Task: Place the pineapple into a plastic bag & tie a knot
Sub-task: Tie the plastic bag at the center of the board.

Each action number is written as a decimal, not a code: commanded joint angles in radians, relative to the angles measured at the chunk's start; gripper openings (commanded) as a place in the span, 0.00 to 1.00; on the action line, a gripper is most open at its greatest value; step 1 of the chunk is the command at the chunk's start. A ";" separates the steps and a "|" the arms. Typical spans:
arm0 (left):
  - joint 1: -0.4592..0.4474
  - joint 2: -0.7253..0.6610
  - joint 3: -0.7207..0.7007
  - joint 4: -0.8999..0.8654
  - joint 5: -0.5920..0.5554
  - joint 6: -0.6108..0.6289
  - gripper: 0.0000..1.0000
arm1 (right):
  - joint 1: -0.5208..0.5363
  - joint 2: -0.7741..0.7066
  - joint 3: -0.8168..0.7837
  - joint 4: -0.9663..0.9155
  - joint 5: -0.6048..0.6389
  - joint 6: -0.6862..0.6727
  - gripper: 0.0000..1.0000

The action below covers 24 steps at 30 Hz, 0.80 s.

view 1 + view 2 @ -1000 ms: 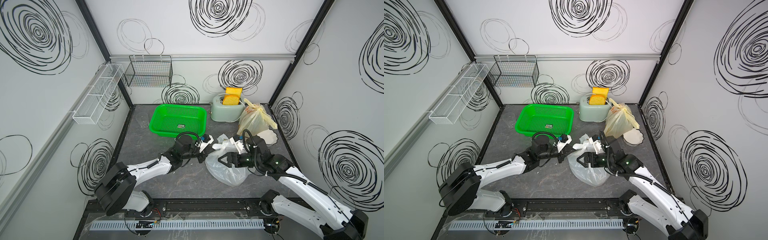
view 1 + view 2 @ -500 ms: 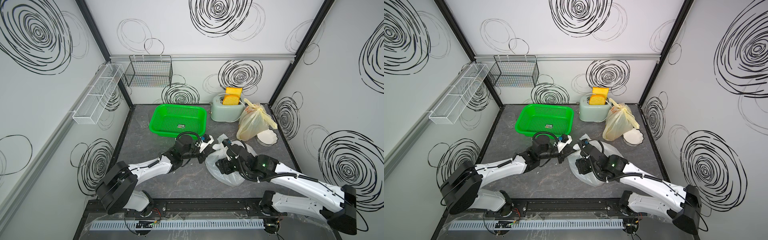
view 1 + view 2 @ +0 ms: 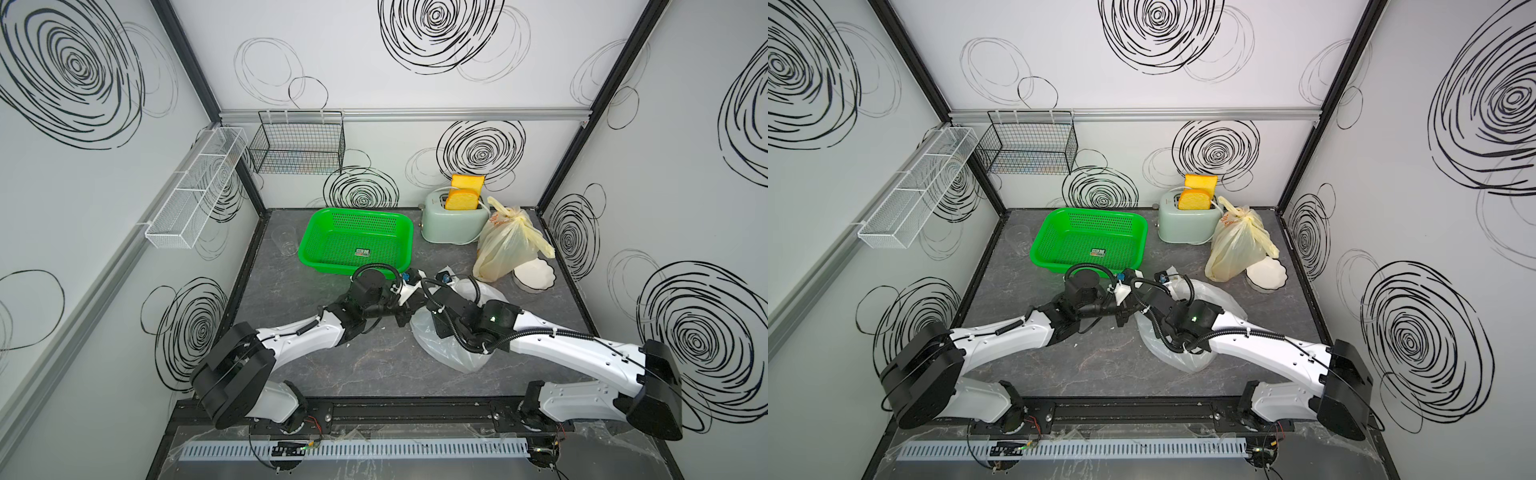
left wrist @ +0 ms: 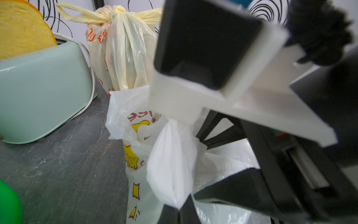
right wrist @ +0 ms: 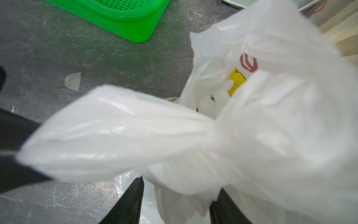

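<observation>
The left fingers (image 4: 167,216) are clenched tight on a bunched strip of the white plastic bag (image 4: 170,155), which runs from their tips up toward the bag's gathered top. The right fingers (image 5: 127,203) stand partly apart, one on each side of loose film just below a twisted neck of the same bag. The film lies between them, but neither finger visibly presses it, so they look released rather than gripping. In both top views the two wrists meet closely over the bag. It sits on the dark bench (image 3: 374,365) just in front of the right corner of the green basket (image 3: 332,245), and the right arm lies across it. Red and yellow print shows among the bag's folds, and the pineapple cannot be made out through the film in any view. Behind the bag, well apart from either pair of fingers, a knotted yellowish bag (image 3: 507,245) stands just beside the mint toaster (image 3: 453,224).
</observation>
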 commanded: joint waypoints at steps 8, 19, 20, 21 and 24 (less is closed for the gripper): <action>0.015 0.012 0.038 0.048 0.006 -0.012 0.00 | 0.020 0.001 0.032 -0.090 0.051 0.025 0.13; 0.131 -0.087 0.070 -0.083 -0.091 -0.081 0.00 | 0.036 -0.178 0.125 -0.266 -0.153 0.055 0.00; 0.138 -0.101 0.071 -0.096 -0.101 -0.083 0.00 | 0.036 -0.193 0.131 -0.282 -0.172 0.058 0.00; 0.146 -0.115 0.070 -0.104 -0.117 -0.093 0.00 | 0.037 -0.208 0.140 -0.304 -0.184 0.070 0.00; 0.166 -0.148 0.069 -0.121 -0.143 -0.116 0.00 | 0.037 -0.240 0.169 -0.394 -0.185 0.112 0.00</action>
